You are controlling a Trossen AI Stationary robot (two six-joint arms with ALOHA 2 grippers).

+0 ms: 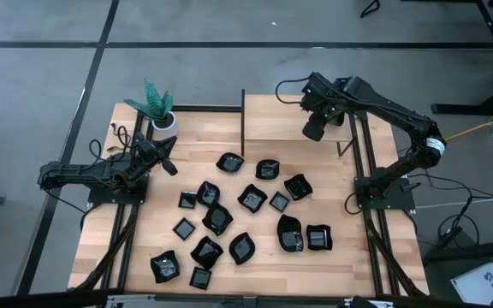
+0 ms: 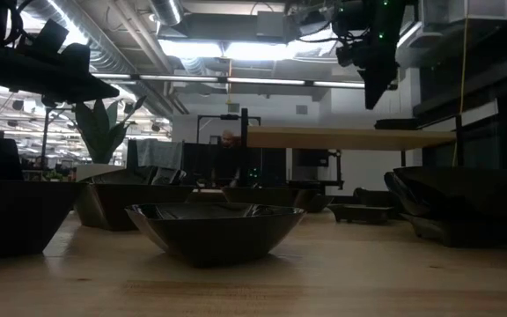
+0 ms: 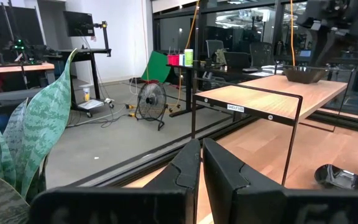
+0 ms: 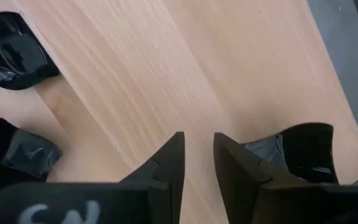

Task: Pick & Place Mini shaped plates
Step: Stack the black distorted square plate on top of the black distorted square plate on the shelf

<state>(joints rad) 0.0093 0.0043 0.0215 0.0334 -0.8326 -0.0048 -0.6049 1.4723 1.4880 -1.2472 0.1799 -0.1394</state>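
Several glossy black mini plates [image 1: 252,198] of mixed shapes lie scattered across the wooden table. One more black dish [image 4: 303,149] sits on the raised wooden shelf [image 1: 272,115] at the far side, also seen as the dish [image 3: 303,74] in the left wrist view. My right gripper [image 4: 199,146] hovers above that shelf beside the dish, fingers almost together with only a narrow gap, holding nothing. In the low view the right gripper [image 2: 378,97] hangs clear of the shelf top. My left gripper [image 3: 201,158] waits shut at the table's left, near the plant pot.
A white pot with a green plant [image 1: 157,107] stands at the far left corner, close to the left gripper [image 1: 169,162]. The shelf stands on thin black legs [image 3: 194,118]. Bare wood lies along the table's left side and near edge. Cables run off to the right.
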